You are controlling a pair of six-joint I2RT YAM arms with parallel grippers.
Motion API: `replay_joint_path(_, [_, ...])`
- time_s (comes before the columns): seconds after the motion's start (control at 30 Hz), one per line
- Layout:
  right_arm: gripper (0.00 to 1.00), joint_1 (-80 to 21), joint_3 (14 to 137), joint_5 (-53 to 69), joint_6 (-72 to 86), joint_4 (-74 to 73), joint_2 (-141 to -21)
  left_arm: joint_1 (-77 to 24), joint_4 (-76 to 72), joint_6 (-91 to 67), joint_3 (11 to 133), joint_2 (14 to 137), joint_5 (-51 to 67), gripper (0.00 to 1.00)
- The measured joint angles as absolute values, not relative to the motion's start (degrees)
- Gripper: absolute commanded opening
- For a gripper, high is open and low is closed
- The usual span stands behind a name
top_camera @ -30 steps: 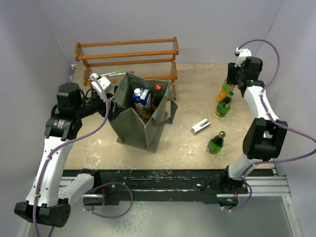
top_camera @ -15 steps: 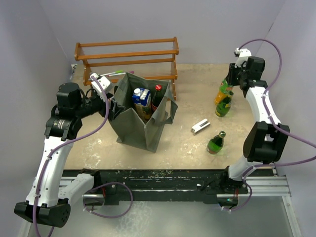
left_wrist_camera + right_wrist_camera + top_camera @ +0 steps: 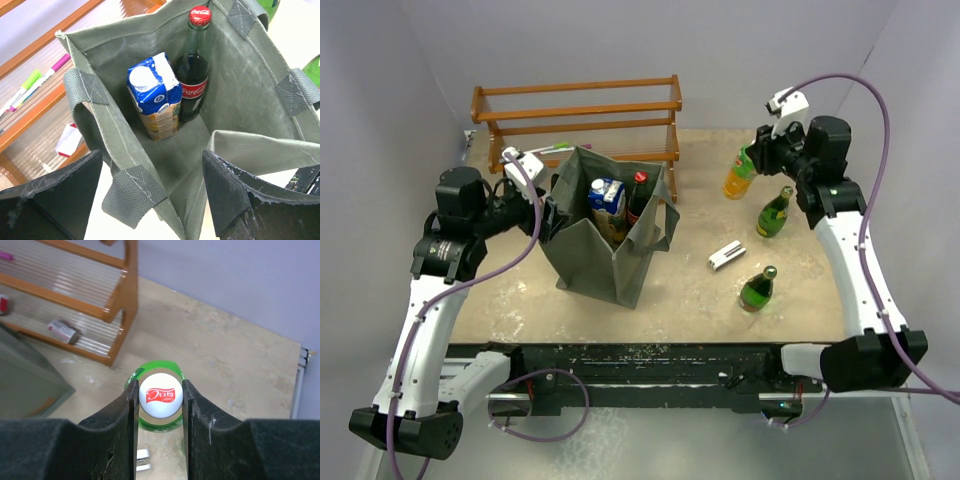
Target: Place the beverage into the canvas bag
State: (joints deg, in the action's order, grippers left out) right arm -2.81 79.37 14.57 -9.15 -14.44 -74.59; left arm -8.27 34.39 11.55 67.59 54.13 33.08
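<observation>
**Bottle to the bag mouth**

Nearest, the left gripper stands wide astride the rim of the canvas bag. Farther back, the right gripper pinches the orange bottle by its cap. The bottle should stay upright and lower beside the carton.

Looking obliquely down from the wrist, the right gripper fills the bottom edge; its 2 dark fingers press either side of a white cap with a red logo, atop a green bottle seen end-on. Beneath is a tan tabletop; a wooden rack with ribbed clear shelves stands upper left, a small packet on its lower shelf; a corner of the grey-green canvas bag shows at the left edge; a lilac wall runs behind.
</observation>
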Motion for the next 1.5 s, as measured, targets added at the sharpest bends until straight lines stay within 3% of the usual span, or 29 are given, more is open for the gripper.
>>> replay_joint_path(0.27, [0.00,-7.11,82.67,20.03,-10.28,-22.24,-68.53,-8.27,36.38,11.53,68.10,56.38,28.67,0.83])
replay_joint_path(0.67, [0.00,-13.30,108.90,30.96,-4.47,-26.35,-68.36,-8.27,37.04,10.59,70.15,59.79,25.56,0.84])
replay_joint_path(1.13, [0.00,-29.50,130.17,36.86,1.76,-28.99,-90.26,-8.27,54.61,34.68,81.78,64.14,46.98,0.75])
replay_joint_path(1.43, [0.00,-35.66,131.46,37.01,2.46,-30.98,-98.13,-8.27,60.99,46.59,79.24,66.70,51.59,0.56])
replay_joint_path(1.5, [0.00,-36.29,131.07,37.08,2.44,-30.92,-98.52,-8.27,62.11,49.06,77.97,66.70,52.66,0.42])
